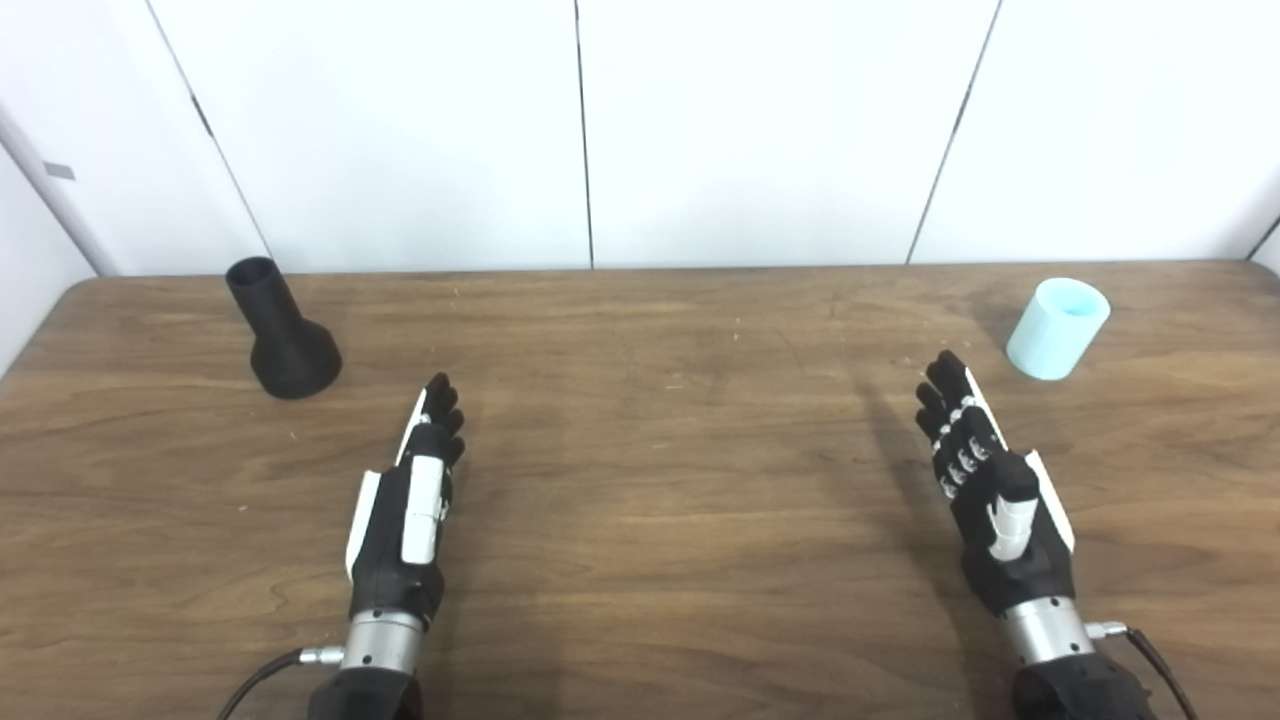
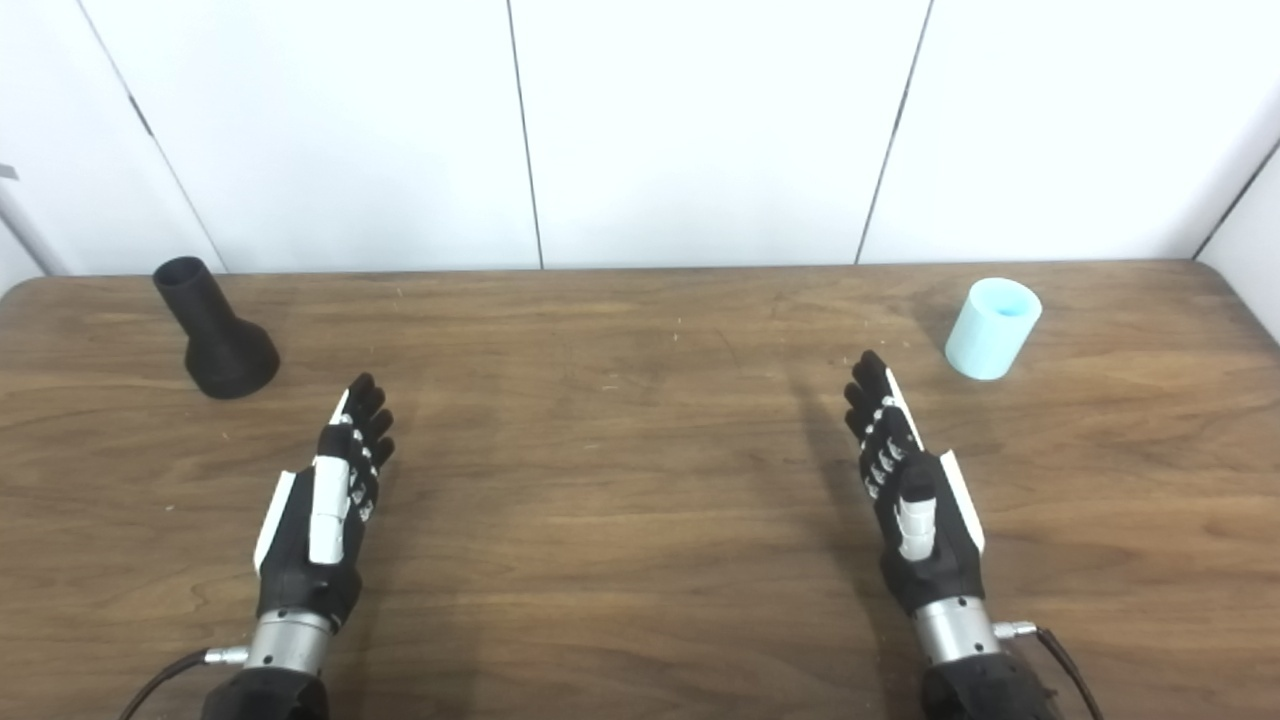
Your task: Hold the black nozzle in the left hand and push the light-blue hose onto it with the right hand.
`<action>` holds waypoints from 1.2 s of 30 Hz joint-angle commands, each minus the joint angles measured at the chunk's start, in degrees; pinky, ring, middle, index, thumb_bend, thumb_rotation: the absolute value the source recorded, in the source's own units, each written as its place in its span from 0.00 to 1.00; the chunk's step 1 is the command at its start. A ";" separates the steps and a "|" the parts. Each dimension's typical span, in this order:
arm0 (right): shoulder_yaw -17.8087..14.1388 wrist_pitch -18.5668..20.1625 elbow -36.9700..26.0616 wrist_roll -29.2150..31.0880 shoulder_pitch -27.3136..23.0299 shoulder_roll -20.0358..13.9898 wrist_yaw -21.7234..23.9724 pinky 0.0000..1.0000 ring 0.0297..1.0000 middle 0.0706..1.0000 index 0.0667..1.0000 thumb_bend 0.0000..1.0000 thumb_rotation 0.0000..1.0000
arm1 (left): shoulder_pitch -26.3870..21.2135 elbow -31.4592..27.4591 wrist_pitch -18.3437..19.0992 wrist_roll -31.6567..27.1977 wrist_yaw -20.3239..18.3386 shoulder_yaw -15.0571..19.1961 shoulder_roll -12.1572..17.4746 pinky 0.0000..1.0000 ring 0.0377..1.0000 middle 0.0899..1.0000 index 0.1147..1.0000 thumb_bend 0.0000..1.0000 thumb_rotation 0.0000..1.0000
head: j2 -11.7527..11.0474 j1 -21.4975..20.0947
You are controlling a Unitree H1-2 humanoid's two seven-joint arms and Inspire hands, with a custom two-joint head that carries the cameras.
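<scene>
Both the left hand (image 1: 405, 510) and right hand (image 1: 990, 490) lie empty, fingers extended; no writing shows.

both forearms (image 1: 365, 695) are cut off by the bottom edge; the table's (image 1: 640, 600) near edge too.

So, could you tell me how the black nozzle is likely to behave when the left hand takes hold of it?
The black nozzle stands on its wide flared base with the narrow neck up, so it probably resists tipping. It looks rigid and matte, so likely not slippery. Laid on its side, the round body might roll. The left hand is open, not yet touching it.
</scene>
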 commanded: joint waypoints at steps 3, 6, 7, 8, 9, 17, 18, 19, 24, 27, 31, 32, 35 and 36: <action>-0.04 -2.33 -0.84 0.26 -0.94 -0.13 0.29 1.00 1.00 1.00 1.00 0.88 1.00 | -1.19 -1.55 -1.73 -0.25 -0.27 -0.01 0.13 1.00 1.00 1.00 1.00 0.80 1.00 | 0.12 0.02; -0.06 -2.26 -0.81 0.27 -0.94 -0.18 0.29 1.00 1.00 1.00 1.00 0.88 1.00 | -1.22 -1.49 -1.74 -0.22 -0.32 -0.01 0.08 1.00 1.00 1.00 1.00 0.80 1.00 | 0.12 0.02; -0.06 -2.23 -0.82 0.26 -0.94 -0.18 0.29 1.00 1.00 1.00 1.00 0.88 1.00 | -1.20 -1.50 -1.74 -0.23 -0.33 0.01 0.08 1.00 1.00 1.00 1.00 0.80 1.00 | 0.12 0.02; -0.04 -2.20 -0.81 0.23 -0.94 -0.18 0.29 1.00 1.00 1.00 1.00 0.88 1.00 | -1.21 -1.49 -1.74 -0.24 -0.35 0.02 0.08 1.00 1.00 1.00 1.00 0.80 1.00 | 0.12 0.02; -0.03 -2.19 -0.81 0.21 -0.94 -0.17 0.28 1.00 1.00 1.00 1.00 0.88 1.00 | -1.22 -1.48 -1.74 -0.24 -0.36 0.03 0.08 1.00 1.00 1.00 1.00 0.80 1.00 | 0.12 0.02; 0.02 -1.81 -1.04 0.17 -0.91 -0.21 0.26 1.00 1.00 1.00 1.00 0.88 1.00 | -1.16 -1.61 -1.60 -0.14 -0.37 -0.10 -0.07 1.00 1.00 1.00 1.00 0.80 1.00 | -0.12 0.40; -0.02 -1.88 -0.94 0.25 -0.87 -0.27 0.32 1.00 1.00 1.00 1.00 0.88 1.00 | -1.11 -1.50 -1.71 -0.05 -0.35 -0.18 -0.14 1.00 1.00 1.00 1.00 0.80 1.00 | -0.35 0.84; -0.07 -1.95 -0.85 0.36 -0.82 -0.36 0.41 1.00 1.00 1.00 1.00 0.88 1.00 | -1.05 -1.45 -1.79 0.12 -0.29 -0.31 -0.25 1.00 1.00 1.00 1.00 0.80 1.00 | -0.62 1.38; -0.57 -2.96 0.63 1.18 -0.92 -1.08 1.03 1.00 1.00 1.00 1.00 0.88 1.00 | -0.96 -0.48 -2.62 1.20 0.12 -1.07 -0.87 1.00 1.00 1.00 1.00 0.81 1.00 | -2.49 4.18; -1.03 -5.13 3.37 1.99 -0.95 -1.69 1.86 1.00 1.00 1.00 1.00 0.88 1.00 | -0.69 1.05 -4.22 2.00 0.56 -1.64 -1.30 1.00 1.00 1.00 1.00 0.81 1.00 | -4.20 5.84; -1.67 -8.71 7.86 3.15 -1.34 -2.49 3.30 1.00 1.00 1.00 1.00 0.86 1.00 | -0.48 3.99 -7.20 2.75 1.45 -2.14 -2.05 1.00 1.00 1.00 1.00 0.79 1.00 | -6.80 8.06; -1.78 -9.48 8.82 3.40 -1.45 -2.68 3.59 1.00 1.00 1.00 1.00 0.86 1.00 | -0.44 4.51 -7.80 2.94 1.69 -2.24 -2.26 1.00 1.00 1.00 1.00 0.79 1.00 | -6.98 8.21; -2.07 -11.67 11.65 4.13 -1.85 -3.19 4.39 1.00 1.00 1.00 1.00 0.84 1.00 | -0.48 6.41 -9.75 3.48 2.38 -2.40 -2.88 1.00 1.00 1.00 1.00 0.79 1.00 | -8.67 9.47; -2.17 -12.38 12.58 4.33 -1.99 -3.31 4.66 1.00 1.00 1.00 1.00 0.84 1.00 | -0.45 7.06 -10.45 3.61 2.58 -2.43 -3.05 1.00 1.00 1.00 1.00 0.79 1.00 | -9.50 9.96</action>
